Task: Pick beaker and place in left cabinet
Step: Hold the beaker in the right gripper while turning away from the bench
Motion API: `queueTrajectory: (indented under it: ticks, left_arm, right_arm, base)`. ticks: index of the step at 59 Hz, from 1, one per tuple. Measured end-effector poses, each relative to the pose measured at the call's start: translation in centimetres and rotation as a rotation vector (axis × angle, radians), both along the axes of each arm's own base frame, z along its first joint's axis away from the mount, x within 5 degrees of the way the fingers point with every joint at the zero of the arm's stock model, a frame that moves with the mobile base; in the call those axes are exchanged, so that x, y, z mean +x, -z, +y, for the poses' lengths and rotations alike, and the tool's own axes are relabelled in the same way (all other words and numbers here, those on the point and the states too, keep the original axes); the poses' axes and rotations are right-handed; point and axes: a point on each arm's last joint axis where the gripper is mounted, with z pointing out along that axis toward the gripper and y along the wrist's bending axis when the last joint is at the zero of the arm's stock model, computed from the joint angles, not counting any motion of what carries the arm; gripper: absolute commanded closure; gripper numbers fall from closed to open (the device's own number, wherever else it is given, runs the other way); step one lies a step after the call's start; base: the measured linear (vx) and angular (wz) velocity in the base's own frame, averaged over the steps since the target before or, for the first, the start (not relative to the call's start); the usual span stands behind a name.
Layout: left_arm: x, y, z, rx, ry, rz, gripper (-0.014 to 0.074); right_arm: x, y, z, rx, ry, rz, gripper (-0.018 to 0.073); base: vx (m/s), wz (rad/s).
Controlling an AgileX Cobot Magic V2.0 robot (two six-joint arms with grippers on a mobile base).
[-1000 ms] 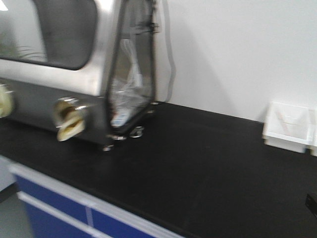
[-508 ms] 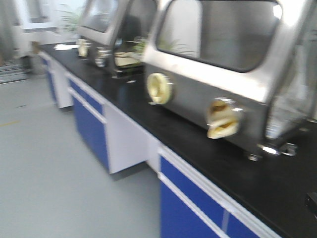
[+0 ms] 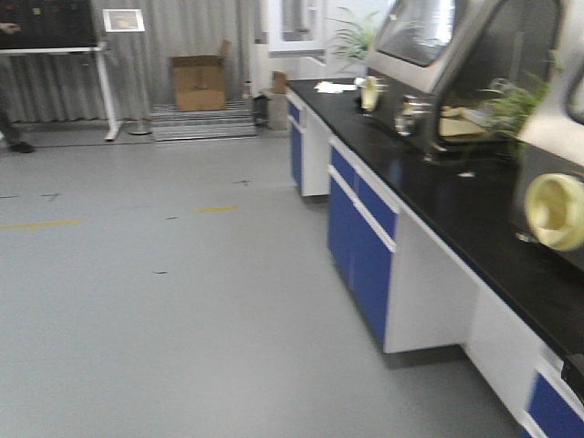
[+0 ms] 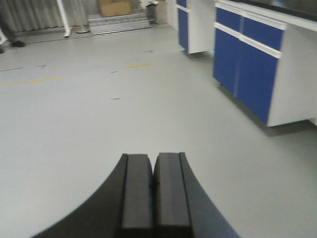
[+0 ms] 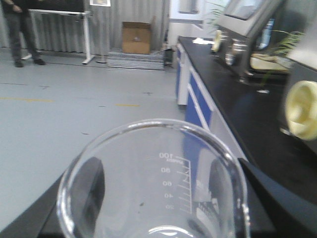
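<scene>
The beaker (image 5: pixel 148 183), clear glass with printed marks up to 100, fills the lower half of the right wrist view. My right gripper (image 5: pixel 153 198) is shut on it, with a dark finger showing through the glass on each side. In the left wrist view my left gripper (image 4: pixel 154 163) hangs over bare grey floor, shut, its two black pads pressed together with nothing between them. The left cabinet is out of view. Only a dark bit of my right gripper shows in the front view.
A long black-topped bench (image 3: pixel 456 210) with blue cupboard doors (image 3: pixel 360 237) runs along the right and carries steel glove boxes (image 3: pixel 438 55). Grey floor (image 3: pixel 164 274) spreads to the left. A cardboard box (image 3: pixel 198 82) and a person (image 5: pixel 12 29) are at the far end.
The front view has swung left, from the bench top and wall, past the glove boxes, to looking along the bench and over the floor.
</scene>
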Motion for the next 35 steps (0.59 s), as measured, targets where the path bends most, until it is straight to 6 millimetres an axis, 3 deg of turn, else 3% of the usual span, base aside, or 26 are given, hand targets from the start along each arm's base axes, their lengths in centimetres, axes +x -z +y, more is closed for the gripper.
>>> queueTrajectory:
  ticks: [35]
  left_arm:
    - [0.0, 0.0, 0.0, 0.0, 0.0, 0.0, 0.0593]
  right_arm:
    - [0.0, 0.02, -0.04, -0.001, 0.004, 0.002, 0.0561]
  base:
    - [0.52, 0.47]
